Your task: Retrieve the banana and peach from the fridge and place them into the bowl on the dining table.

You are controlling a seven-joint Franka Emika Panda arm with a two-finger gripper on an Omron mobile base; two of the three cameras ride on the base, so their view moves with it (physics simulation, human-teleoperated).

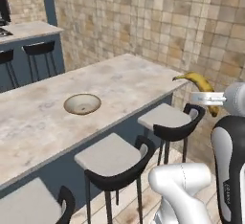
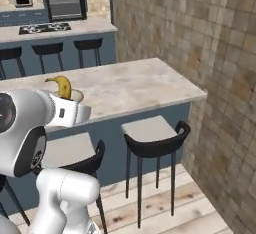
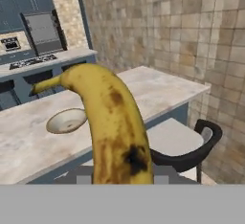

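Clamped on the banana (image 1: 200, 85), the claw (image 1: 206, 98) sits narrow around the fruit's lower half, with the arm's white wrist reaching in level from the right edge of the left base view. The arm's white elbow bulges low in that view, in front of the stools (image 1: 170, 122), and the forearm rises upright at the right edge. In the right base view the claw (image 2: 70, 109) points away from the camera toward the table (image 2: 125, 85), the banana (image 2: 61, 85) standing up out of it.

From the hand view the banana (image 3: 112, 127) rises from between the fingertips, curving up and left, its stem end drooping below the bend; brown flecks and a dark bruise mark its skin.

In the left base view the held fruit hangs in the air past the table's (image 1: 48, 117) right end, above the stool by that end and level with or a little above the tabletop. The bowl (image 1: 82, 104) rests on the table well to the left of the claw, apart from it. In the hand view the bowl (image 3: 64, 121) lies beyond the banana, to its left.
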